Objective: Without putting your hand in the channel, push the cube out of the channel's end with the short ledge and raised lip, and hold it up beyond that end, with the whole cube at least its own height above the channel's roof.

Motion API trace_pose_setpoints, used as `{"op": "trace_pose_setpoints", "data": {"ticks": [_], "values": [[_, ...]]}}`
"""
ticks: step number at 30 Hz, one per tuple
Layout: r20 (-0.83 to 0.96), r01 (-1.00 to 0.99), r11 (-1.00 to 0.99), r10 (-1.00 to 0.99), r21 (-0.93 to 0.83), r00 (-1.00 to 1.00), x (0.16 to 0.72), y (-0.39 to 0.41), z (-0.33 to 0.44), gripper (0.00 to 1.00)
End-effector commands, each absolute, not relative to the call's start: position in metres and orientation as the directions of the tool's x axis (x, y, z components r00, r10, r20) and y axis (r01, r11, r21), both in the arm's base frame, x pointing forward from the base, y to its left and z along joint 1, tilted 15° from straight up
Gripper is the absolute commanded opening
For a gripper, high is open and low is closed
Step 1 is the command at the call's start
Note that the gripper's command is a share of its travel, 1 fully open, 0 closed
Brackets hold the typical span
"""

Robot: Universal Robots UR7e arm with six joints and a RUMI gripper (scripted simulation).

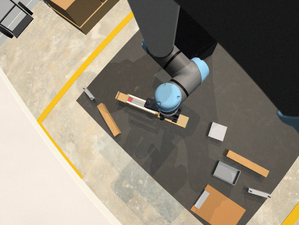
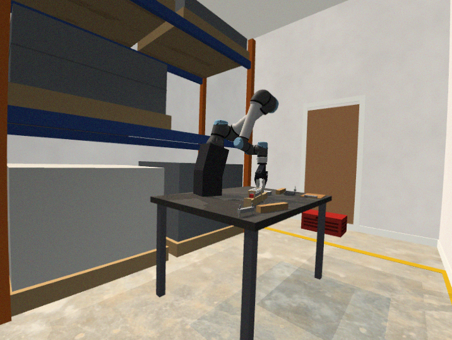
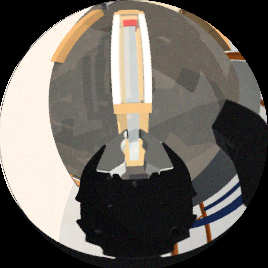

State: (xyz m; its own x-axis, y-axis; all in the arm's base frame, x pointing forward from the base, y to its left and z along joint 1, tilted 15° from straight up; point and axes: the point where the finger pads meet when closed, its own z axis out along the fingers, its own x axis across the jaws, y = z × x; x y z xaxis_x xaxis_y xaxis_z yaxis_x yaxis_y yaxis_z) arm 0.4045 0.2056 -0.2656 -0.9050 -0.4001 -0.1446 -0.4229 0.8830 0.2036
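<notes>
The channel (image 1: 138, 103) lies on the dark table, with white side walls and a see-through roof. The red cube (image 1: 130, 99) sits inside it near the far left end, just before the short wooden ledge (image 1: 119, 95). My gripper (image 1: 167, 116) stands over the long wooden ledge at the channel's other end, outside the channel. It is shut on a thin grey and tan pusher stick (image 3: 132, 137) that reaches into the channel (image 3: 131, 60) towards the cube (image 3: 130, 23). I cannot tell whether its tip touches the cube. The gripper (image 2: 260, 184) points straight down in the side view.
A wooden block (image 1: 108, 119) and a grey bracket (image 1: 89, 93) lie left of the channel. To the right lie a white square block (image 1: 217, 131), a wooden bar (image 1: 247, 162), a grey tray (image 1: 226, 172), a wooden board (image 1: 218, 208) and another bracket (image 1: 258, 192).
</notes>
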Motion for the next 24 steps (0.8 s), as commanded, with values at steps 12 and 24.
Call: {"op": "trace_pose_setpoints", "data": {"ticks": [12,24], "values": [[-0.146,-0.423,0.883,-0.4,0.204,-0.905,0.414,0.186,-0.27,0.0],[-0.146,-0.423,0.883,-0.4,0.204,-0.905,0.416,0.184,-0.27,0.0]]}}
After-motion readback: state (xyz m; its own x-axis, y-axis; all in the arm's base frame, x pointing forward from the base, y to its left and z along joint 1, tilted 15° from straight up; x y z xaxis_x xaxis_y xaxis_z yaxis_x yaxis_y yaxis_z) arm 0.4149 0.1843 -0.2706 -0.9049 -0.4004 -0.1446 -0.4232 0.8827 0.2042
